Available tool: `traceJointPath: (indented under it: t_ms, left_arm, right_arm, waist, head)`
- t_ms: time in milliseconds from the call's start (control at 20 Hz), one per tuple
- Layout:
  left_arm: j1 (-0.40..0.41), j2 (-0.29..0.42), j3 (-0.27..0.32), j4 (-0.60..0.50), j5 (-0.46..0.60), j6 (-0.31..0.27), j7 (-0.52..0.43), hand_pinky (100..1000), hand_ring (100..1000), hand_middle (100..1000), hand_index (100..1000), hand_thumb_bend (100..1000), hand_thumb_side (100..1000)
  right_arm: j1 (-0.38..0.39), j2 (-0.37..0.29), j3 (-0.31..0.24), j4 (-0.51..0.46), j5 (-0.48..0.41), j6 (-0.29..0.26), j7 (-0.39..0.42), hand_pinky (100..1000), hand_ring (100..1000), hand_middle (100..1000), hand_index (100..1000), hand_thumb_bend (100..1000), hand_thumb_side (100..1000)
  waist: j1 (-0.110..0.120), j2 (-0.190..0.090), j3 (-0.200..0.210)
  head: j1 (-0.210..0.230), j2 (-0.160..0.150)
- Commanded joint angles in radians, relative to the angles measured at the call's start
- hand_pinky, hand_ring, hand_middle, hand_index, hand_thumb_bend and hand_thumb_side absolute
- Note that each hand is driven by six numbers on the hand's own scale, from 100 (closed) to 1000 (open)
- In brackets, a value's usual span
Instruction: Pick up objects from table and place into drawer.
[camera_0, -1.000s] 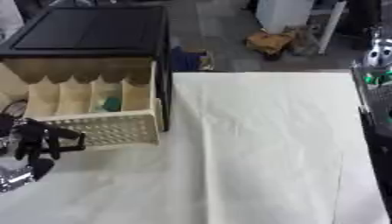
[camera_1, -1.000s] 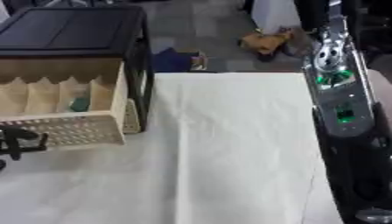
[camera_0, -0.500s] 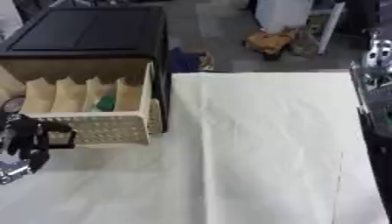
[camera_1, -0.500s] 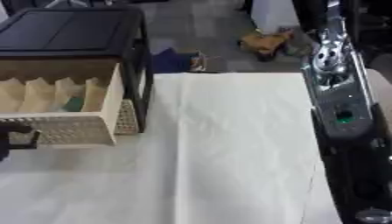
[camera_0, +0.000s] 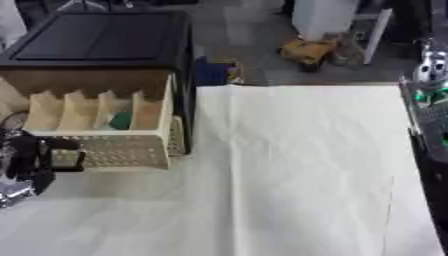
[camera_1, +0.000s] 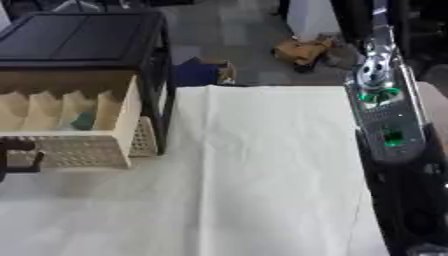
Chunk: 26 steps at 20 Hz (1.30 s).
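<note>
A black cabinet (camera_0: 101, 42) stands at the far left corner of the tabletop (camera_0: 297, 170), which is covered by a cream cloth with a long crease running from the far edge toward the near edge. A cream drawer (camera_0: 105, 132) sticks out of the cabinet's front toward the near edge, its perforated front panel facing the robot and upright dividers splitting the inside into narrow compartments. A small green object (camera_0: 120, 120) lies in one of the compartments toward the drawer's right side, between two dividers; its exact shape cannot be made out. The left hand (camera_0: 39, 160) is at the left edge of the tabletop, right at the left end of the drawer's front panel, its dark fingers curled against that panel; they appear to grip the drawer front, though exactly which part they hold cannot be told. The right arm (camera_1: 385, 115) runs along the right edge of the tabletop, silver and black with green lights on it, and the right hand itself does not show in either view, so the state of its fingers cannot be told. Beyond the far edge of the tabletop, a yellow-brown object (camera_0: 306, 51) and a blue object (camera_0: 213, 72) lie on the grey floor.
</note>
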Motion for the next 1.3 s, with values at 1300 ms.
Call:
traceJointPath:
  t_ms: [1300]
  left_arm:
    - [-0.079, 0.003, 0.016, 0.016, 0.016, 0.009, 0.053, 502, 716, 813, 1000, 100, 1000]
  right_arm:
    - [-0.026, -0.025, -0.011, -0.010, -0.014, -0.004, 0.007, 547, 621, 602, 812, 126, 1000]
  waist:
    - [0.001, -0.002, -0.013]
  head:
    - [0.008, -0.031]
